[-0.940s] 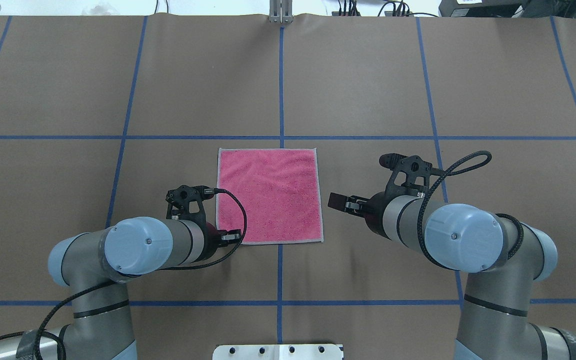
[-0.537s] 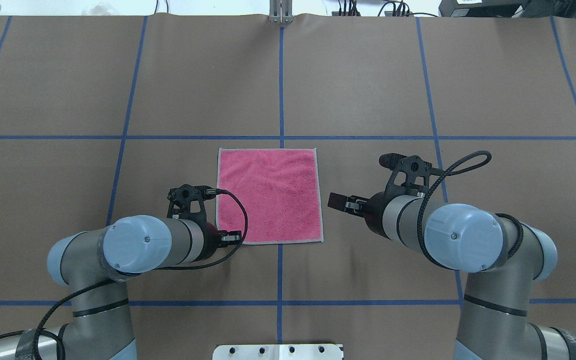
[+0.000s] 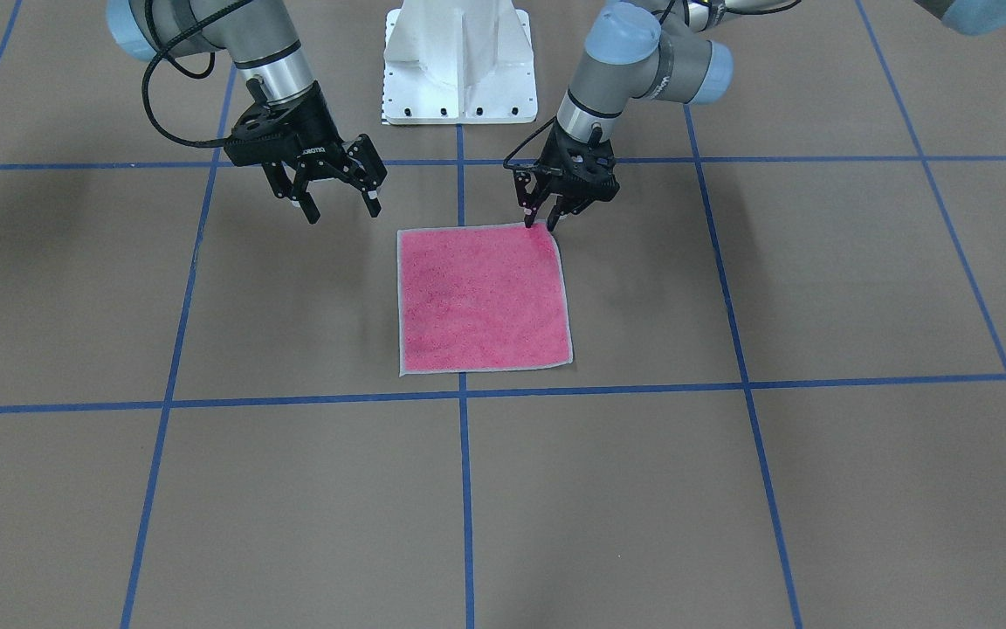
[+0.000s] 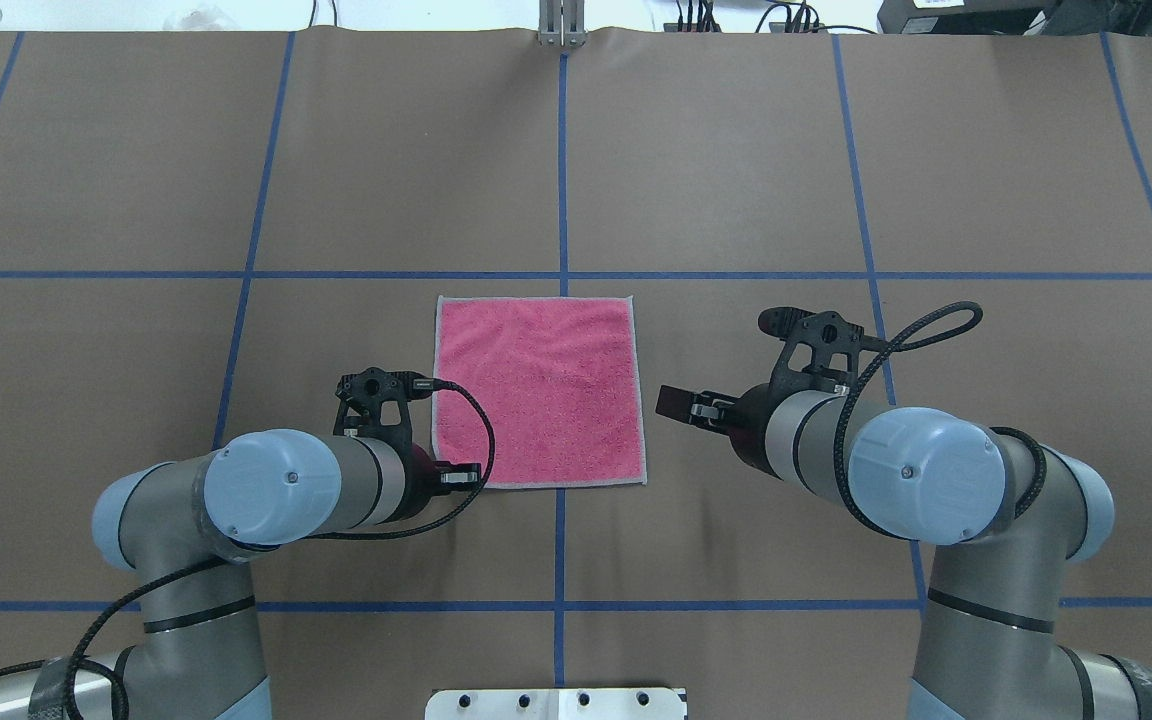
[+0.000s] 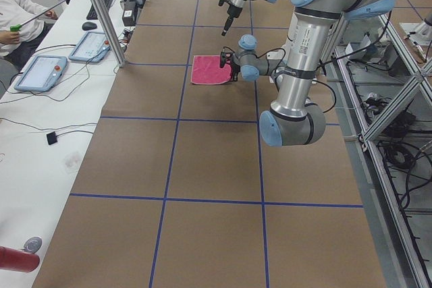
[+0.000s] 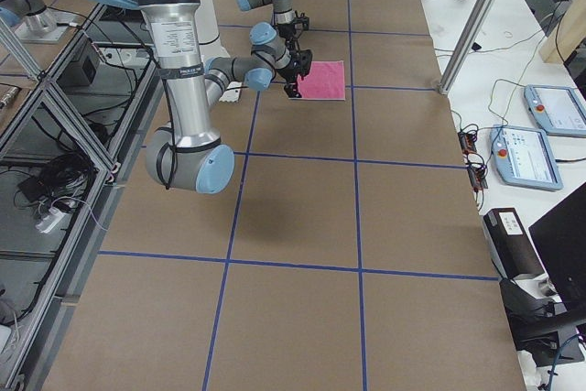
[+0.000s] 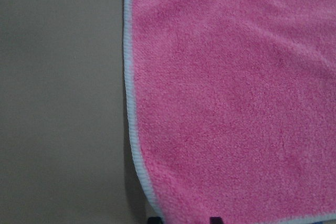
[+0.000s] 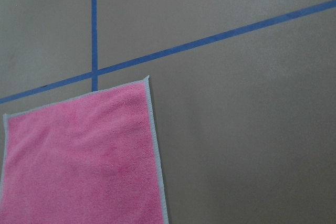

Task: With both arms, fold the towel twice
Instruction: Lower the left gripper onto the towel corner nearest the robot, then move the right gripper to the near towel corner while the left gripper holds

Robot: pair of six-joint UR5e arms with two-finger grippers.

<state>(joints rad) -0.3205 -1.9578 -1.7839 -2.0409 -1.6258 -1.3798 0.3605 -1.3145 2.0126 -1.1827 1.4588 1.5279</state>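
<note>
The towel [image 3: 481, 297] lies flat, pink face up, near the table's middle; it also shows in the overhead view [image 4: 536, 390] and both wrist views [image 7: 236, 93] [image 8: 79, 156]. My left gripper [image 3: 539, 223] points down at the towel's corner nearest the robot's left side. Its fingertips [image 7: 153, 219] stand a little apart at that corner, and the cloth is not lifted. My right gripper [image 3: 341, 210] is wide open and empty. It hovers above the bare table, beside the towel's other near-robot corner and clear of it.
The white pedestal base [image 3: 459, 61] stands at the robot's edge of the table. Blue tape lines [image 4: 561, 150] grid the brown table cover. In the left side view, a side desk holds tablets [image 5: 40, 72], and an upright metal post [image 5: 101, 11] stands at the table's edge.
My left gripper has closed slightly by the towel's corner. The right arm and the towel have not moved.
</note>
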